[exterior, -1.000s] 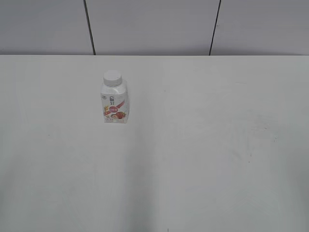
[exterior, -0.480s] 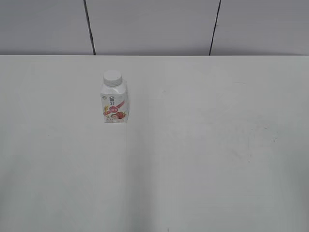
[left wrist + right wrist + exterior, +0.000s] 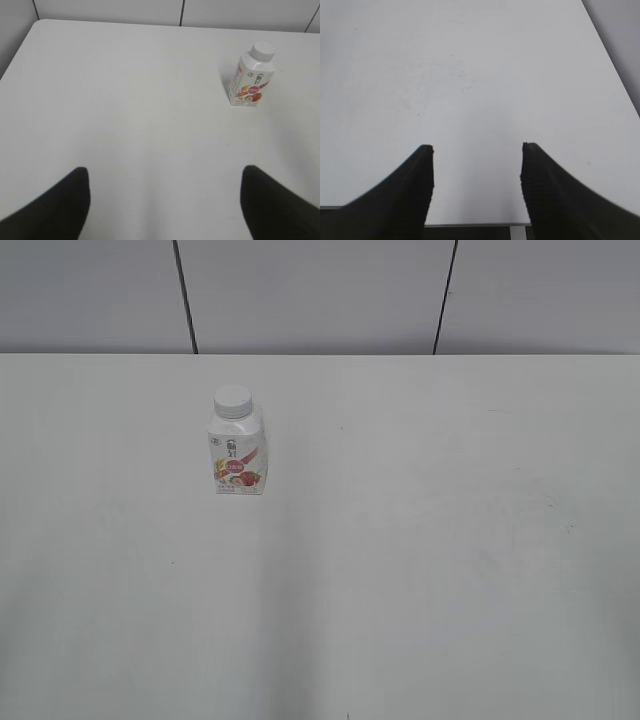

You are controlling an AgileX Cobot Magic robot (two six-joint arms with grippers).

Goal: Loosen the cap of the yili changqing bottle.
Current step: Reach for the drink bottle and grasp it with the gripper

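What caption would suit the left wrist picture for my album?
Open left pincer hangs above the white table, the capped yili changqing bottle standing upright ahead to the right.

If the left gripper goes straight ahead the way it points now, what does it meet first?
Probably only the bare table. The left gripper is open and aims at empty tabletop. The yili changqing bottle, upright with the cap on, stands off to the right of that line, though depth is hard to judge.
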